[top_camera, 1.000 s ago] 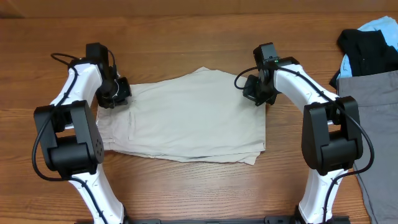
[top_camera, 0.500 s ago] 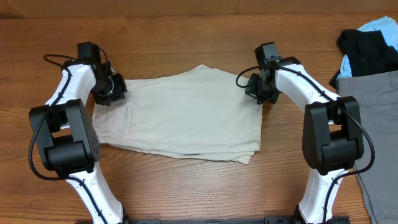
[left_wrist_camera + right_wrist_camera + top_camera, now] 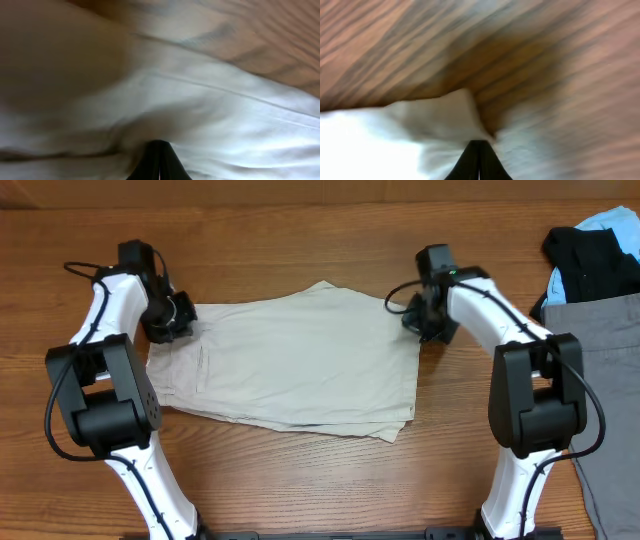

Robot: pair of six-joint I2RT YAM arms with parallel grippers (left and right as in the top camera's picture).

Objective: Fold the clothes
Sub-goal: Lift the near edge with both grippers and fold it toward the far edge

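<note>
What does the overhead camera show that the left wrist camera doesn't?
Only the overhead view shows the whole pale beige cotton trousers, both white arms at its far corners, and a pile of black, blue and grey clothing at the right. Only the left wrist view shows, close and blurred, its dark fingers pinched on fabric. Both show the trousers and brown wooden table.

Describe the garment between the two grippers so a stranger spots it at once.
On the wooden table, look at its middle. The cream trousers lie flat there, left gripper and right gripper pinching their far corners. Only they are pale cream; the grey garment, black cloth and light blue cloth lie at the right edge.
</note>
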